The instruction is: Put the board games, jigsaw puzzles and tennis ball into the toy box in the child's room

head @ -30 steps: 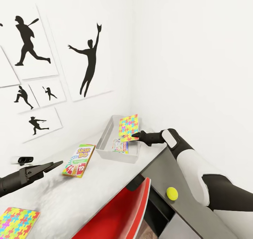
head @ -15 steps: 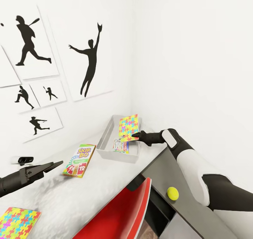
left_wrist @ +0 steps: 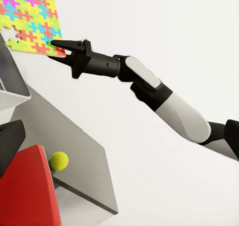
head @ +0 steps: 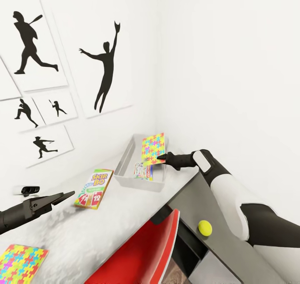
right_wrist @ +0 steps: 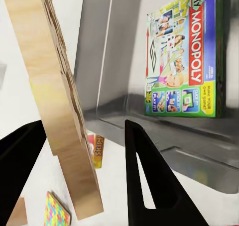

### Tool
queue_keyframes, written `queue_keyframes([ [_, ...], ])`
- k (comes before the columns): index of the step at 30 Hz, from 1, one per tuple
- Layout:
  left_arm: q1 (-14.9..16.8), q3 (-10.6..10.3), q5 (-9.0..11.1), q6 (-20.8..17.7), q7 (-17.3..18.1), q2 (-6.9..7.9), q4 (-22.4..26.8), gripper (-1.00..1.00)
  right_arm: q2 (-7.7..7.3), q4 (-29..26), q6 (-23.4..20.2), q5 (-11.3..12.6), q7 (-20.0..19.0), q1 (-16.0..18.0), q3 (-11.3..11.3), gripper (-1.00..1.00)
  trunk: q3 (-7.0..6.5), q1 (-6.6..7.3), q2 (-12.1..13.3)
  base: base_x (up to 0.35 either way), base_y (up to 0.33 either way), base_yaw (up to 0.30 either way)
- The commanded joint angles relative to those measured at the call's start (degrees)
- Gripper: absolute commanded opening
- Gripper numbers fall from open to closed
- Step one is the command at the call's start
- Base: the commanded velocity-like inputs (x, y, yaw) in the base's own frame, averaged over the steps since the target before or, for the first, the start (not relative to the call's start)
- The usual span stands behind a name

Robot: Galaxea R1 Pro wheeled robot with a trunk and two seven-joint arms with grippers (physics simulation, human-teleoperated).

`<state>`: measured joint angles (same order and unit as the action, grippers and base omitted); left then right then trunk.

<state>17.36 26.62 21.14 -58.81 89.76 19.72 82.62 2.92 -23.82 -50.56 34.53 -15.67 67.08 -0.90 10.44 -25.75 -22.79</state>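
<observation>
Desk first: your grey toy box sits at its far corner, a Monopoly game flat inside. Your right gripper pinches one jigsaw puzzle by its lower edge, tilted upright above the box, probably so it can slide in edge-first. Skip-Bo and the second puzzle lie on the desktop nearer you. Your left gripper hovers beside them, fingers wide open, holding nothing. Tennis ball rests on the lower grey cabinet.

The toy box lies open from above (one game box inside), its walls barring sideways entry.
</observation>
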Motion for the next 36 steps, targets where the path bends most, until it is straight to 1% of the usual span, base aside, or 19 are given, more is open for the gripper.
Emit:
queue_keyframes([
  [1, 0.04, 0.0, -0.05, -0.61, 0.24, 0.02, 0.03, 1.0, 0.0, 0.03, -0.15, -0.54, -0.33, 0.26, -0.07, -1.0, 0.22, -0.03, -0.12, 0.0, 0.0, 0.0],
  [10, 0.04, 0.01, -0.05, -0.61, 0.24, 0.06, 0.06, 1.0, 0.01, 0.31, 0.03, -0.52, -0.25, 1.94, -0.07, -1.0, 1.06, -0.03, -0.12, 0.0, 0.0, 0.0],
  [18, 0.04, 0.01, -0.05, -0.61, 0.24, 0.06, 0.04, 1.0, 0.15, 0.27, 0.21, -0.58, -0.32, 2.12, -0.01, -1.0, 1.77, -0.03, -0.12, 0.0, 0.0, 0.0],
  [23, 0.04, 0.01, -0.05, -0.61, 0.24, 0.06, 0.01, 1.0, 0.2, 0.25, 0.29, -0.61, -0.32, 2.09, -0.04, -1.0, 1.89, -0.03, -0.12, 0.0, 0.0, 0.0],
  [30, 0.04, 0.05, -0.05, -0.61, 0.24, 0.06, 0.05, 1.0, -0.27, 0.2, 0.18, -0.55, -0.33, 2.09, -0.07, -1.0, 1.91, -0.03, -0.12, 0.0, 0.0, 0.0],
  [36, 0.04, 0.24, 0.04, -0.74, 0.24, 0.22, 0.08, 1.0, -0.37, 0.19, 0.07, -0.59, -0.33, 2.09, -0.07, -1.0, 1.92, -0.03, -0.12, 0.0, 0.0, 0.0],
])
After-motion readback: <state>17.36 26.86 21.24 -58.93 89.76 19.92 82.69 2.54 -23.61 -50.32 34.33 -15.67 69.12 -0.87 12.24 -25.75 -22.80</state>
